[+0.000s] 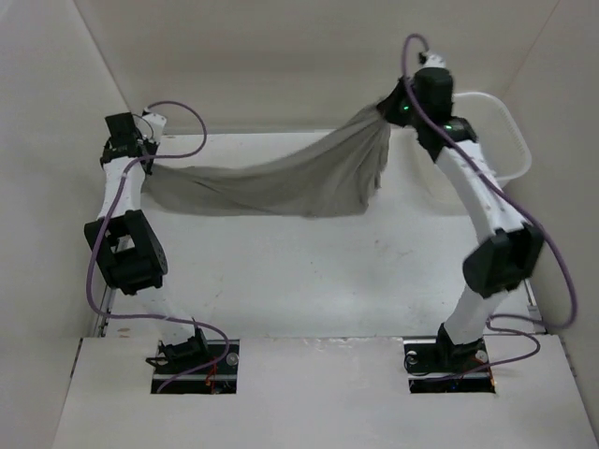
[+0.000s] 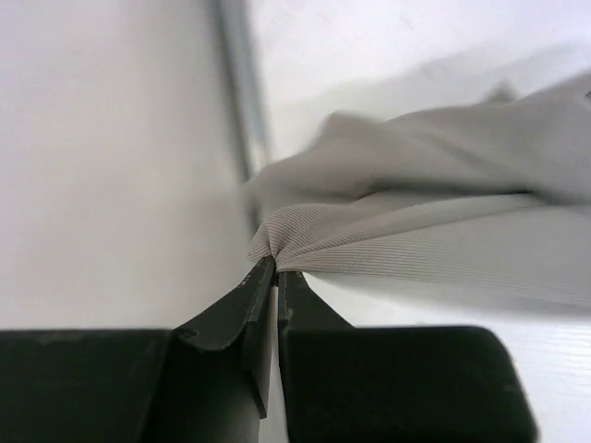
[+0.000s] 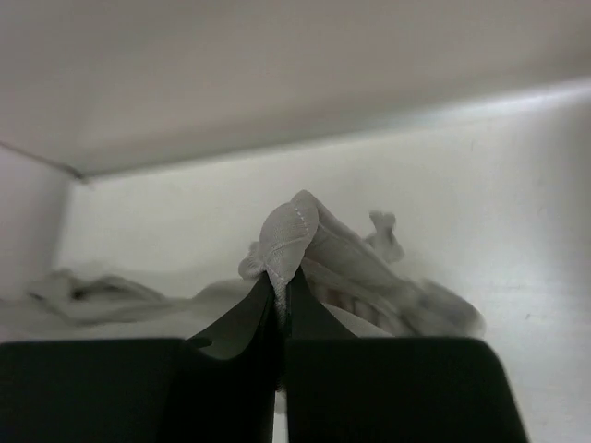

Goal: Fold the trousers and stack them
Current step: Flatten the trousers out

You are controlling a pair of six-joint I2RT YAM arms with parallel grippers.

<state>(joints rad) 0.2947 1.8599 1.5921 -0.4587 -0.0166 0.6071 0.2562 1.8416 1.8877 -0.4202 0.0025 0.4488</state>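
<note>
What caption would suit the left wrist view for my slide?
Left gripper shut on a bunched edge of the grey trousers.

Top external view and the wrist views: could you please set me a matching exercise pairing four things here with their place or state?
Things:
1. trousers
2. left gripper
3. right gripper
4. white tub

Places or states:
A. stands apart at the far right, ungripped
B. shut on the raised, bunched end of the trousers
C. sags in a long span between the two grippers
D. shut on the lower end of the trousers

Pairs: 1-C, 2-D, 3-B, 4-A
</note>
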